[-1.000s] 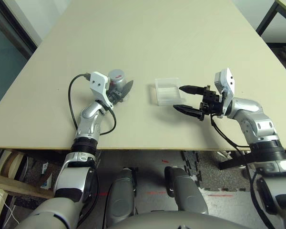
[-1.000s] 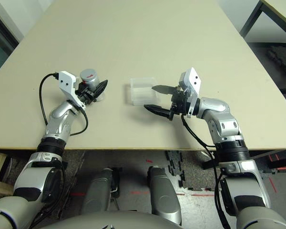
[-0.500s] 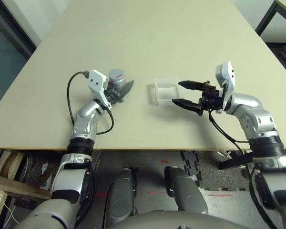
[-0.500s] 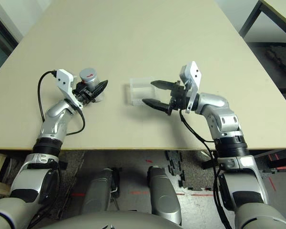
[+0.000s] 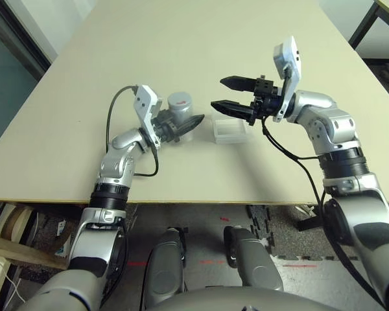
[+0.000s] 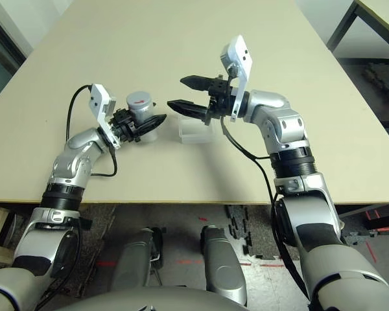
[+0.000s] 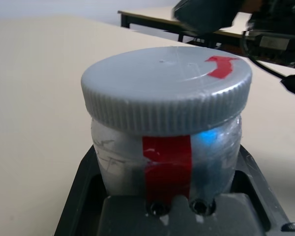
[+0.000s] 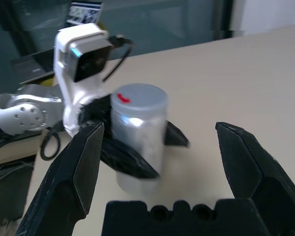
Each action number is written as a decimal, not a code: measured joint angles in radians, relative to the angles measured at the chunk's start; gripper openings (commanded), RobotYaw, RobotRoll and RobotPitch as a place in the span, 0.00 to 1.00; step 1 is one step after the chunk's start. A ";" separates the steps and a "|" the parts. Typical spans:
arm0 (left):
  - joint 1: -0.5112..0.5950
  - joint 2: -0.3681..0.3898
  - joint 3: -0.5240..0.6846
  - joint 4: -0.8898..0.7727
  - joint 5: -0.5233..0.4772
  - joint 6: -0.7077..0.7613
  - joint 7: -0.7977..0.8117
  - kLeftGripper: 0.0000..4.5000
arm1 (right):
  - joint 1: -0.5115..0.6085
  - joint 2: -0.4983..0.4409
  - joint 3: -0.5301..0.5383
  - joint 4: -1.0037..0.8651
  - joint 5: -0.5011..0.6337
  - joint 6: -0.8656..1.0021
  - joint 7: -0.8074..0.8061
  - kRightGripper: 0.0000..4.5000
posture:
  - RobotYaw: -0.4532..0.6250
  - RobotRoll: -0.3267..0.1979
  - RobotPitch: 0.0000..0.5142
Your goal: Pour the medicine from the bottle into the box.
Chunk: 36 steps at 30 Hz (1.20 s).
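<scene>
While your left arm carried the bottle [image 5: 179,107] in toward the middle of the desk [image 5: 201,45], your right arm lifted off the spot beside the box [image 5: 230,129] and swung up and across. Half a second before, the right gripper [image 5: 224,92] had sat low at the box's right side; at this moment it hung above the box's far edge, pointing at the bottle, with its jaws spread wide and nothing between them. The right wrist view showed the bottle standing in the gap ahead of those open jaws, not yet touched.

Your left gripper [image 5: 185,123] was closed around the lower half of the bottle, holding it upright just left of the box, nearer to it than a second earlier. The left wrist view showed the grey cap [image 7: 166,89] seated on top, red arrow up, and a red strip down the bottle's side. I could not see the medicine through the wall.

The box lay flat on the desk between the two arms, closer to the near edge than the far one, and looked empty.

My reading was that you had lined the right gripper up to take the cap off, so pouring had not begun. You needed the right jaws to come down around the cap squarely; a skewed bite could have twisted the bottle out of the left grip.
</scene>
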State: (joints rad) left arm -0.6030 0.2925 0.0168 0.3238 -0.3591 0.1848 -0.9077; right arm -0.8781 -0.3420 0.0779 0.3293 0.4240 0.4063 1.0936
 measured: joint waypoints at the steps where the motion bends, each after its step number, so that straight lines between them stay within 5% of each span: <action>1: -0.005 -0.001 -0.003 0.000 0.000 0.002 -0.007 0.58 | -0.009 0.005 0.006 0.008 -0.006 0.000 0.002 1.00 | 0.31 0.62 0.26; 27: -0.013 -0.009 -0.046 0.000 0.009 0.002 -0.049 0.58 | -0.052 0.094 0.039 0.081 -0.064 0.005 0.037 1.00 | 0.31 0.62 0.25; 34: -0.013 -0.014 -0.060 -0.001 0.011 -0.002 -0.050 0.58 | -0.054 0.107 0.043 0.111 -0.084 -0.019 0.037 0.57 | 0.31 0.62 0.25; 36: -0.013 -0.014 -0.061 -0.001 0.011 -0.003 -0.050 0.58 | -0.057 0.107 0.043 0.115 -0.084 -0.020 0.039 0.57 | 0.31 0.62 0.25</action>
State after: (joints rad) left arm -0.6160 0.2787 -0.0438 0.3227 -0.3483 0.1822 -0.9574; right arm -0.9349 -0.2346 0.1211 0.4441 0.3400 0.3861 1.1325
